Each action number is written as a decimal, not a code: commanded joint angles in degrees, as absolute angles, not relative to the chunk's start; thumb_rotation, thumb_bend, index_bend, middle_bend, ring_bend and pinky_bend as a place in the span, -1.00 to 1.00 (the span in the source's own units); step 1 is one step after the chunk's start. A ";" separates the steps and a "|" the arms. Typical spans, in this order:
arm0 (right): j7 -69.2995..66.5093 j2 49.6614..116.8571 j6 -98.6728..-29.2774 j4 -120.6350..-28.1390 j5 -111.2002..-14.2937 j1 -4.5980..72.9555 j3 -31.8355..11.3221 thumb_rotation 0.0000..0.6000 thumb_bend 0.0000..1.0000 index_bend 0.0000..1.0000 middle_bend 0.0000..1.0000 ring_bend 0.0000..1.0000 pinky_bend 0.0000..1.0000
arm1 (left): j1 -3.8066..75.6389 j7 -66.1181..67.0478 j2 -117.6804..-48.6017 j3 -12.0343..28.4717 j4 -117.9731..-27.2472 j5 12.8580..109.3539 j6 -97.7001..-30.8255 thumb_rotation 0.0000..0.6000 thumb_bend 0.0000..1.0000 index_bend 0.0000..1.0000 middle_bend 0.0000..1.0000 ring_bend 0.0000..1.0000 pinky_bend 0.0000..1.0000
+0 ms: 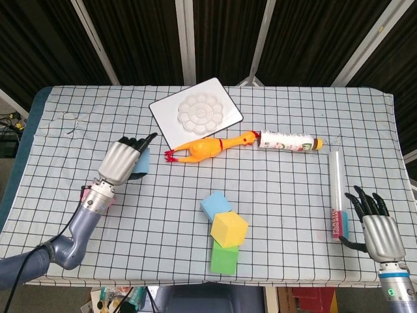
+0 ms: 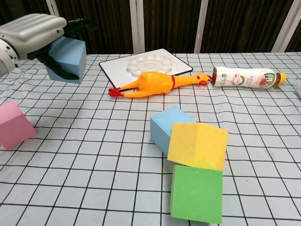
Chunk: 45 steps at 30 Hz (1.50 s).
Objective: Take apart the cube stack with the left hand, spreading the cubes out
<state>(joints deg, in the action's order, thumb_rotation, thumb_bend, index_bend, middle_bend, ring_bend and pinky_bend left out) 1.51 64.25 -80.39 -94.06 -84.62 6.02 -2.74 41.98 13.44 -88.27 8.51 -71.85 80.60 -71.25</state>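
Your left hand (image 1: 121,163) grips a blue cube (image 2: 67,59) and holds it raised above the checked tablecloth (image 1: 293,195), over the left part of the table; the fingers wrap over the cube's top and far side. In the head view only a sliver of that cube shows past the fingers.

Below and beside your left wrist the pink cube (image 2: 15,125) sits flat on the cloth, mostly hidden by the arm in the head view.

Three cubes lie near the front-centre of the table, none stacked cleanly: a light blue cube (image 1: 215,205) farthest from you, a yellow cube (image 1: 229,229) tilted and leaning against it, and a green cube (image 1: 225,259) flat on the cloth at the front edge, touching the yellow one.

Your right hand (image 1: 375,225) is at the table's front right corner, fingers spread apart, nothing in it. A white tube (image 1: 337,194) lies just beside it.

Behind the cubes: rubber chicken (image 1: 207,148), a bottle (image 1: 288,141) on its side at the chicken's beak, and a white paint palette (image 1: 195,113) behind both.
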 commanded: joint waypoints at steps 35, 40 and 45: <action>0.30 64.49 -79.95 -93.16 -84.21 6.39 -3.00 1.00 -0.95 -0.72 -0.94 -0.73 -0.89 | 44.37 34.06 -96.45 15.45 -67.76 70.82 -66.51 1.00 -1.00 -1.00 -1.00 -1.00 -0.65; 0.34 64.51 -79.82 -93.28 -84.55 6.52 -2.85 1.00 -0.95 -0.72 -0.94 -0.73 -0.89 | 43.41 38.31 -90.60 17.52 -83.00 67.99 -67.54 1.00 -1.00 -1.00 -1.00 -1.00 -0.69; 0.06 64.38 -80.31 -93.39 -84.75 6.29 -2.79 1.00 -0.95 -0.72 -0.94 -0.73 -0.89 | 42.68 34.53 -86.02 17.81 -93.95 68.39 -66.58 1.00 -1.00 -1.00 -1.00 -1.00 -0.71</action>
<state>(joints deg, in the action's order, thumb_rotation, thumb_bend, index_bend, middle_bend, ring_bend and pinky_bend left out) 0.08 64.40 -80.29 -93.39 -84.73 6.31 -2.80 43.44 35.30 -90.18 16.80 -87.40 69.18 -66.57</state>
